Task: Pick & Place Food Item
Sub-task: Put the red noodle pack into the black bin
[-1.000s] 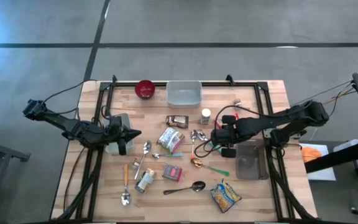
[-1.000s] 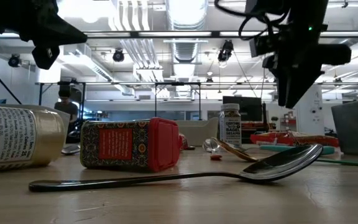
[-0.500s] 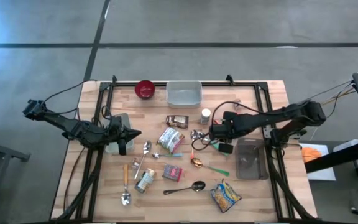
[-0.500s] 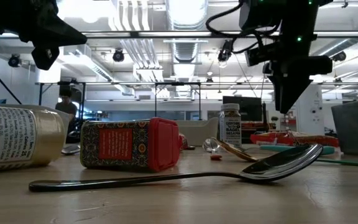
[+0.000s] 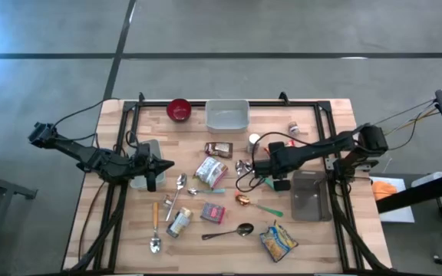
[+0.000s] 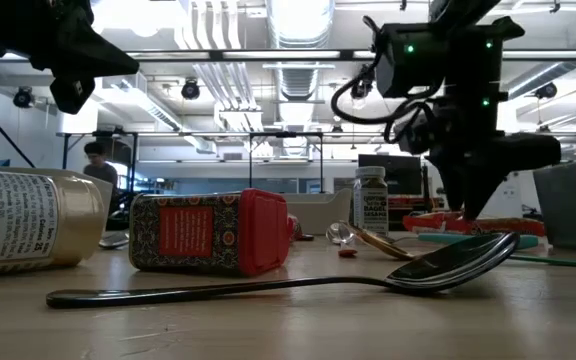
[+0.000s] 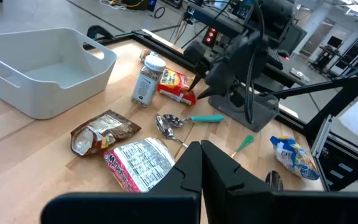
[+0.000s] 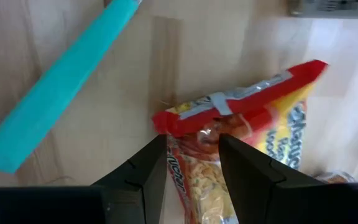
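Note:
A red-and-yellow noodle packet (image 8: 241, 143) lies flat on the wooden table beside a small spice jar (image 7: 146, 81); it also shows in the left wrist view (image 7: 174, 85). My right gripper (image 8: 192, 146) points steeply down just over the packet's red sealed end, open, one finger near the packet's side edge and the other over the packet itself. The low view shows its fingertips (image 6: 468, 205) a little above the tabletop. My left gripper (image 7: 201, 165) is shut on nothing and hangs above the table's left side (image 5: 166, 165).
A white bin (image 5: 227, 115) and a red bowl (image 5: 179, 110) stand at the far edge, and a dark tray (image 5: 309, 195) lies to the right. A teal-handled spoon (image 8: 61, 81) lies close to the packet. Other spoons, snack packets (image 5: 211, 172), a red box (image 5: 213, 212) and a bottle (image 5: 179, 222) are scattered mid-table.
My right gripper has sunk toward the noodle packet, rolling a little about its own axis; the gap between its fingers looks the same. The packet and the other items have stayed put.

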